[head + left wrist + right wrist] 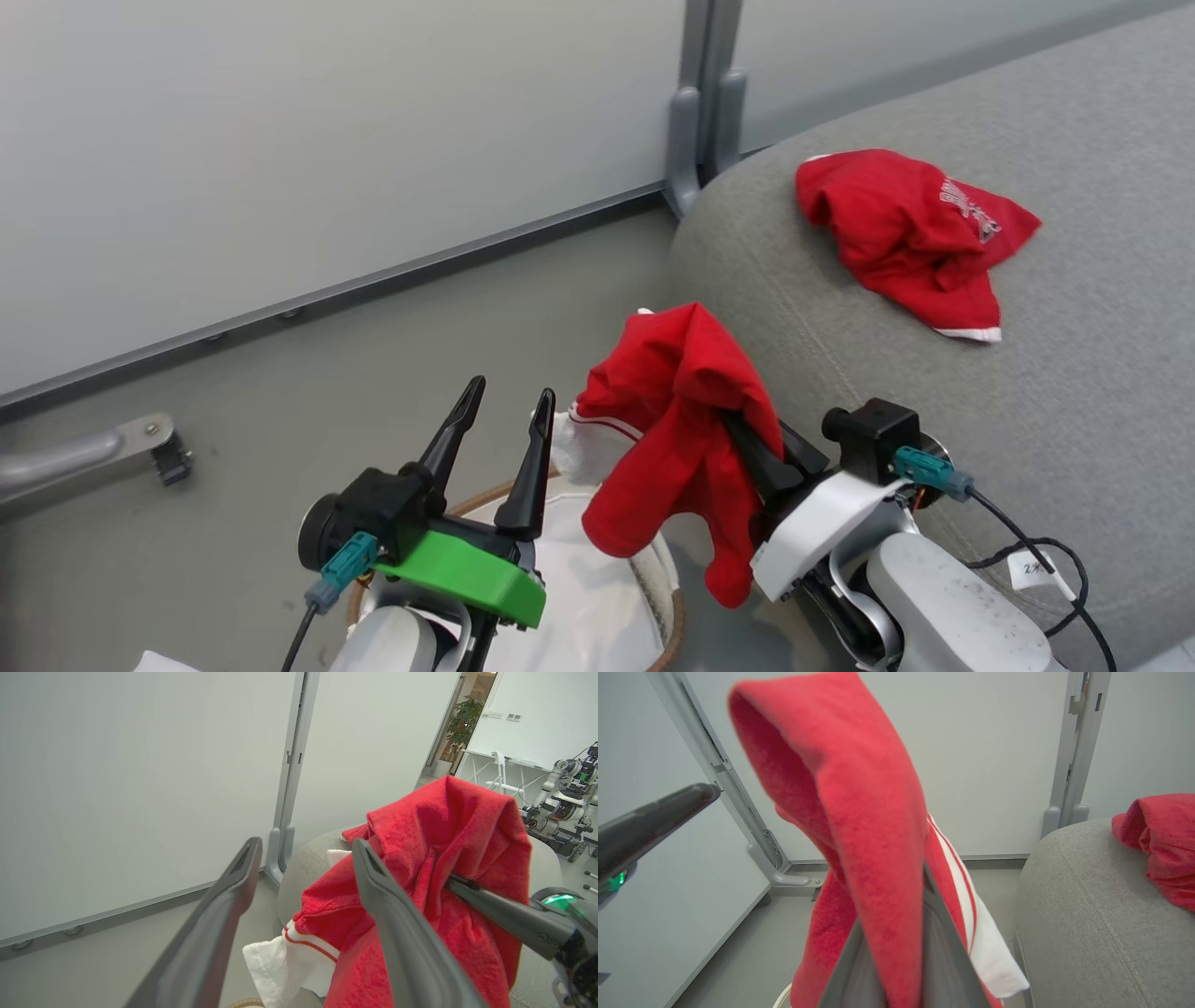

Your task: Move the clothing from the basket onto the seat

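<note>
Right jaws clamp red garment [674, 378] — left jaws agape.

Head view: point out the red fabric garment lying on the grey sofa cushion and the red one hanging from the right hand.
Lying red fabric garment [896, 233]: head view, its crumpled middle.
Hanging red fabric garment [672, 420]: head view, its draped front.

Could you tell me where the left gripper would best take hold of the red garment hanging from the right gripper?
Probably the white-trimmed hem, approached from the left: it sticks out free toward the open left gripper, clear of the right gripper pinching the red garment higher up.
</note>
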Tool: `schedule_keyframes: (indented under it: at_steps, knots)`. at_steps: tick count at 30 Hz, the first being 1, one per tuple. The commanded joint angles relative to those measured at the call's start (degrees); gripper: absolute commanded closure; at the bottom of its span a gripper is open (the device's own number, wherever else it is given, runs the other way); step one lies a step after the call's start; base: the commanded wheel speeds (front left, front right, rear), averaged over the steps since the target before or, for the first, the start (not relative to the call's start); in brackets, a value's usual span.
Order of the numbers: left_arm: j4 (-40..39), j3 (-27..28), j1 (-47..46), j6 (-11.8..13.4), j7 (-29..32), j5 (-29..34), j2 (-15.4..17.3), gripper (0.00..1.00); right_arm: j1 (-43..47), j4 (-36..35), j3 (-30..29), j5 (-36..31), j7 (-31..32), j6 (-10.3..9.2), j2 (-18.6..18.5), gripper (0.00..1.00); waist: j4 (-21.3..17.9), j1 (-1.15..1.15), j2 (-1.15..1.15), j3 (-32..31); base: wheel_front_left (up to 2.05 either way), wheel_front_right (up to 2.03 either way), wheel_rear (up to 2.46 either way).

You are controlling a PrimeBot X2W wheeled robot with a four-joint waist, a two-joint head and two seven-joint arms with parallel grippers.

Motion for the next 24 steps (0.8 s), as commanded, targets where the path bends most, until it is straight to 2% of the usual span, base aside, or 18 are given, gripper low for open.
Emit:
schedule_keyframes:
  at_steps: [1,9,15,20,24]
  knots:
    - [0.09,0.2,0.57,-0.21,0.04,-0.02,0.27,0.0,1.03,-0.65,-0.72,-0.17,-0.14,-0.06,-0.19,1.0,-9.46,0.0,0.0,1.88,0.0,0.0,0.0]
    - [0.61,0.0,-0.16,-0.4,0.05,0.22,0.3,0.0,4.66,-2.84,-6.61,-0.18,-0.14,-0.06,-0.65,1.0,-16.36,0.0,0.0,3.07,0.0,0.0,0.0]
    - [1.62,-1.22,-1.75,-0.49,0.04,0.53,0.31,0.0,5.48,-4.5,-11.74,-1.69,-0.14,-0.06,-1.65,1.0,-17.18,0.0,0.0,5.0,0.0,0.0,0.0]
    - [2.75,-1.39,-2.54,-0.54,0.04,1.3,0.32,0.0,-0.01,-5.53,-13.86,-2.79,-0.14,-0.06,-3.21,1.0,-17.32,0.0,0.0,7.56,0.0,0.0,0.0]
    - [3.23,-1.37,-3.53,-0.55,0.04,2.82,0.3,0.0,-8.52,-5.18,-14.13,-4.28,-0.13,-0.06,-5.97,1.0,-16.91,0.0,0.0,10.74,0.0,0.0,0.0]
